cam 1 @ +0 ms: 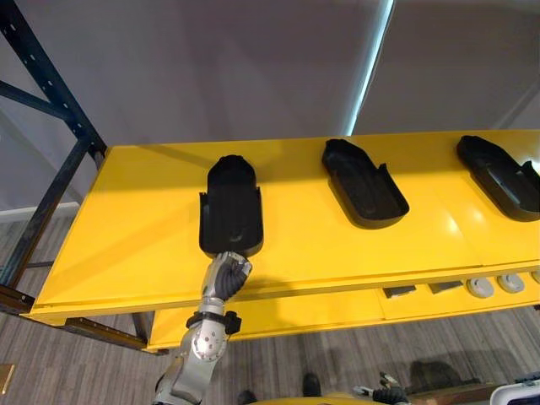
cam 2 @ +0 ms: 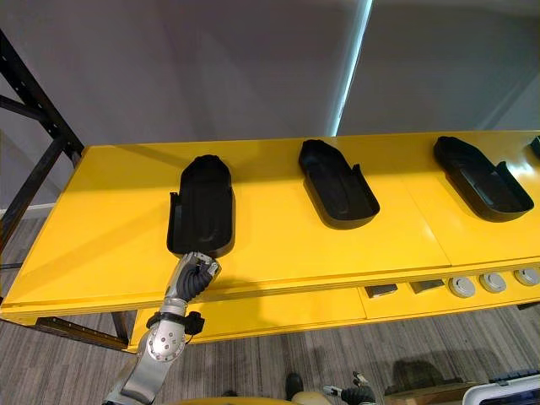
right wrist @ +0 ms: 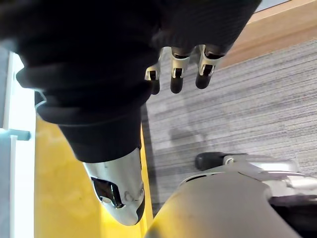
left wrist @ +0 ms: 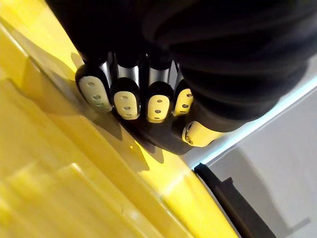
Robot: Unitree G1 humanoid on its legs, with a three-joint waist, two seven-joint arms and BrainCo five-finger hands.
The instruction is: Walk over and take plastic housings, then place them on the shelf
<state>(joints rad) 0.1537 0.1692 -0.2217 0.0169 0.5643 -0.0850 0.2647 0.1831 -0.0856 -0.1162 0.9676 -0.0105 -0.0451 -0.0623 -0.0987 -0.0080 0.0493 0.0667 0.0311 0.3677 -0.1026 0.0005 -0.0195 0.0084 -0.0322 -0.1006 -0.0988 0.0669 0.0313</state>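
I read the left hand (cam 1: 226,277) with fingers curled, pressed against the near end of the leftmost housing (cam 1: 229,207) on the yellow shelf (cam 1: 135,228). 3 more housings (cam 1: 364,184) (cam 1: 499,177) lie to its right. The right hand (right wrist: 178,69) hangs over the floor (right wrist: 257,104), fingers loose.

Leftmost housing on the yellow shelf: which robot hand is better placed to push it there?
Left. The left robot hand is curled against the near end of the leftmost housing, which lies on the yellow shelf. The right robot hand hangs open low over the floor.

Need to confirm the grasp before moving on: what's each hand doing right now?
Left hand: closed but empty, pressed against the near end of the leftmost plastic housing.
Right hand: open, holding nothing.
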